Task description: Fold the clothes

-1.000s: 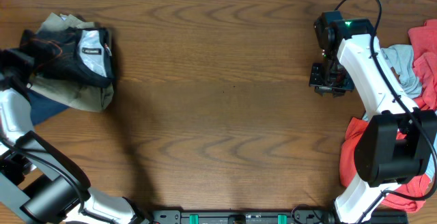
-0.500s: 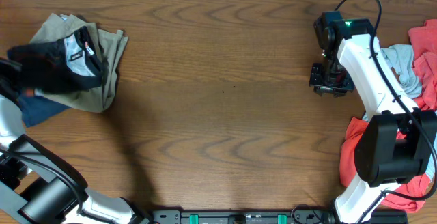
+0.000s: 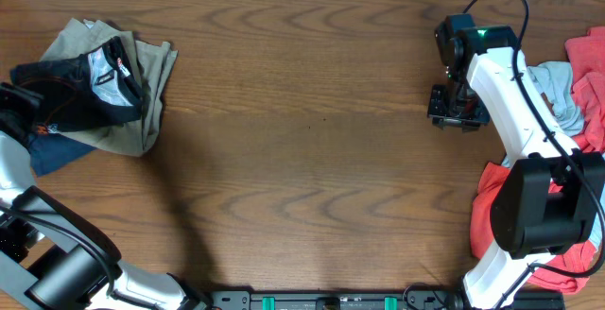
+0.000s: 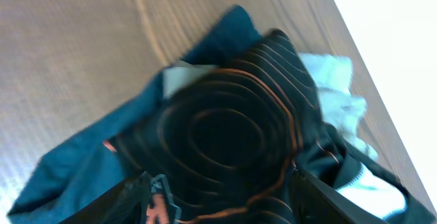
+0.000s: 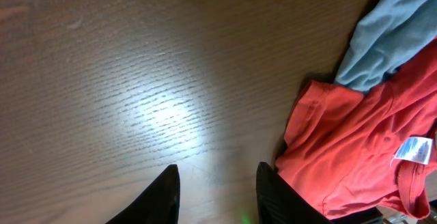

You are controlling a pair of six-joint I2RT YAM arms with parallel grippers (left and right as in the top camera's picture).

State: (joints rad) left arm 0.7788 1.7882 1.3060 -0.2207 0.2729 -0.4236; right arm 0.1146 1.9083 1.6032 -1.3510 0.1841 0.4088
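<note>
The black T-shirt with thin orange contour lines lies crumpled at the far left, on an olive garment and a blue one. My left gripper sits at its left edge. In the left wrist view the left gripper is open, jaws wide apart, with the black T-shirt bunched loosely between and ahead of them. My right gripper is open over bare wood, nothing between its fingers. Just to its right lie a coral-red shirt and a grey-blue shirt.
More coral-red cloth and the grey-blue shirt are heaped along the right edge, partly under the right arm. The wooden table stretches between the two piles. Its far edge runs close behind the black shirt's pile.
The left gripper opened and let go of the black T-shirt, which shifted left and settled on the pile. The right jaws spread slightly; that arm stayed put.
</note>
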